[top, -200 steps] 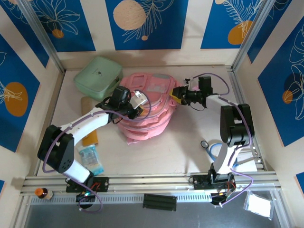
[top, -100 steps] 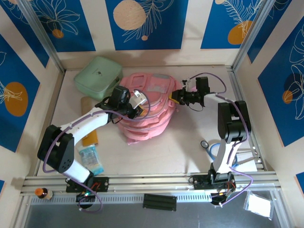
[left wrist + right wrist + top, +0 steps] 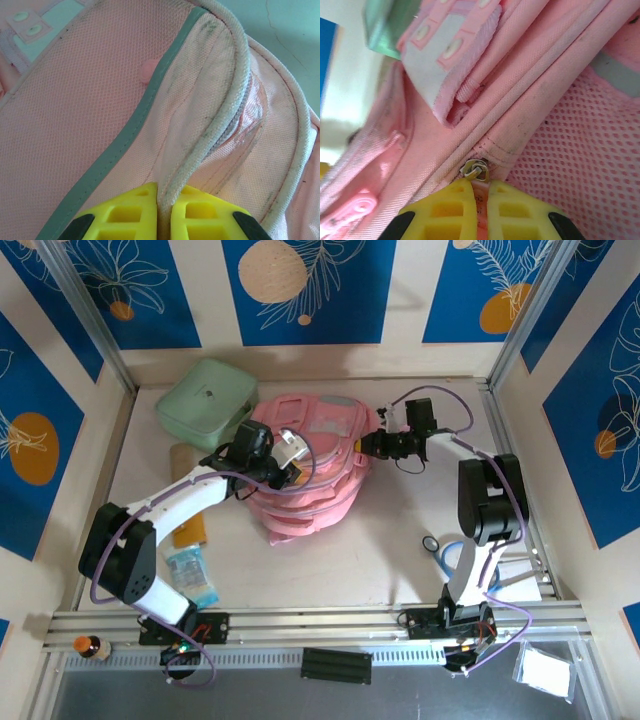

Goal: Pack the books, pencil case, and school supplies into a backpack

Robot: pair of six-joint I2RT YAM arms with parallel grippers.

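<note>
The pink backpack lies flat in the middle of the table. My left gripper is on its left part. In the left wrist view the yellow fingertips are shut on a fold of pink fabric with pale corded piping. My right gripper is at the backpack's right edge. Its jaws are shut on the pink tab of a metal zipper pull, beside pink mesh. A tan-brown oblong thing lies partly under the left arm; I cannot tell whether it is the pencil case or a book.
A mint-green square case sits at the back left, touching the backpack. A blue-and-clear packet lies near the left arm's base. A small ring and a blue item lie by the right arm's base. Walls close off three sides.
My right gripper has moved left onto the backpack's right edge and closed on the zipper pull. The left gripper keeps its hold and has not moved.
</note>
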